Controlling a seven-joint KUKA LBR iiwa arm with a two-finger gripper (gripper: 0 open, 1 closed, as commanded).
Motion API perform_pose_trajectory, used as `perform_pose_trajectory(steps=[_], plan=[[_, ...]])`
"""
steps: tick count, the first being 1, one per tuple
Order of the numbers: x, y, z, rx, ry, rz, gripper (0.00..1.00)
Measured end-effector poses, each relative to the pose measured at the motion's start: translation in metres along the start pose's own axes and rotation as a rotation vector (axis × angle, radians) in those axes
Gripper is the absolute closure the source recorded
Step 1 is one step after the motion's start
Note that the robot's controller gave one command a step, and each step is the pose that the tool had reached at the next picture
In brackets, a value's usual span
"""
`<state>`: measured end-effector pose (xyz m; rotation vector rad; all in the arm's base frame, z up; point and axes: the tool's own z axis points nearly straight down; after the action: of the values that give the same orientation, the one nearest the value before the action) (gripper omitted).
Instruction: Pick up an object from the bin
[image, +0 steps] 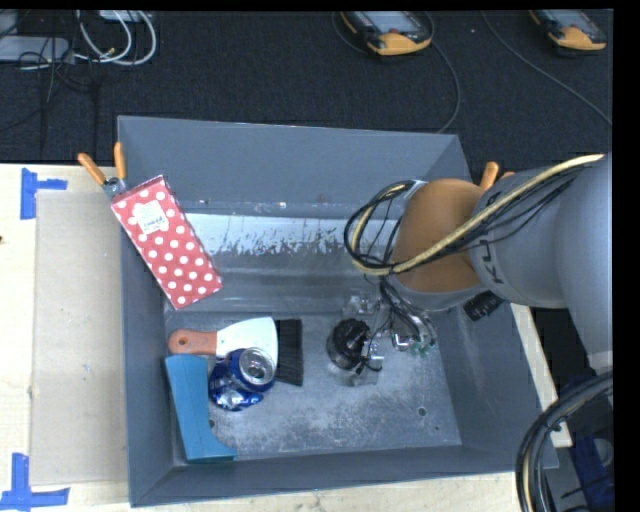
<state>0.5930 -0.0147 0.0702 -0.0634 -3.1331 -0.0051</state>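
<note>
The gripper (372, 356) is down near the middle of the grey bin (300, 170), with a small black round object (347, 342) right against it at its 9 o'clock; whether it is open or grips that object cannot be told. Farther toward 9 o'clock lie a black-bristled brush (255, 338) and a dented blue can (243, 377), a red polka-dot box (165, 240) at 10 o'clock.

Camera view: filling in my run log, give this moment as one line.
pincer: centre of bin | nearest: black round thing, beside it | held: cannot tell
</note>
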Motion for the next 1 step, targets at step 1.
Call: perform_pose_trajectory(steps=[1], plan=[[0.0021, -0.0073, 0.0002, 0.000, -0.004, 0.168, 1.00]])
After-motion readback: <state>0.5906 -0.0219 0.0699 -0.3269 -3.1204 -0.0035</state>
